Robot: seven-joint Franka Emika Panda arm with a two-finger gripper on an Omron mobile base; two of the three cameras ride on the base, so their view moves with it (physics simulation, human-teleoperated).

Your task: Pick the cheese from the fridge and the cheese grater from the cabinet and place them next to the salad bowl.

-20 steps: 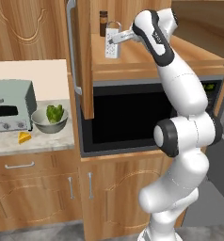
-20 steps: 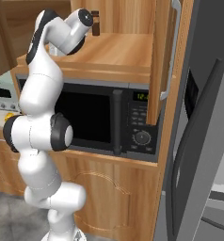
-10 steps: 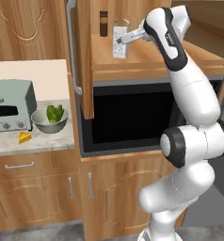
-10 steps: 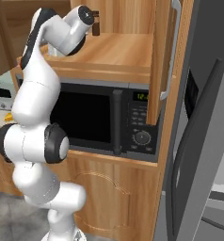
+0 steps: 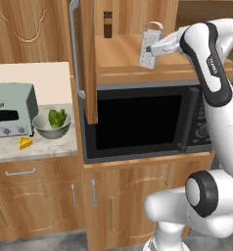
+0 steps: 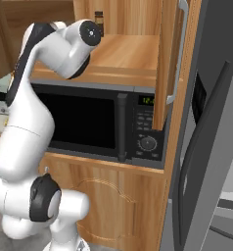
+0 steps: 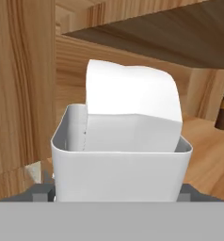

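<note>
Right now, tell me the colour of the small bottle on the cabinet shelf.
Dark brown small bottle, tan band near its top; clearest in the left base view.

The open cabinet door flanks the shelf's left; a dark bottle stands behind.

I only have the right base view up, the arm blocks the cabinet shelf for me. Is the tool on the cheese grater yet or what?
Observer: In the left base view the tool is at the cheese grater, which is tilted and lifted off the shelf of the cabinet.
Operator: Okay, and is the cheese already over by the bowl?
Observer: Yes, the cheese lies on the counter just in front of the salad bowl.
Operator: Anything else left on that shelf?
Observer: A dark bottle stands at the back, apart from the grater.
</note>
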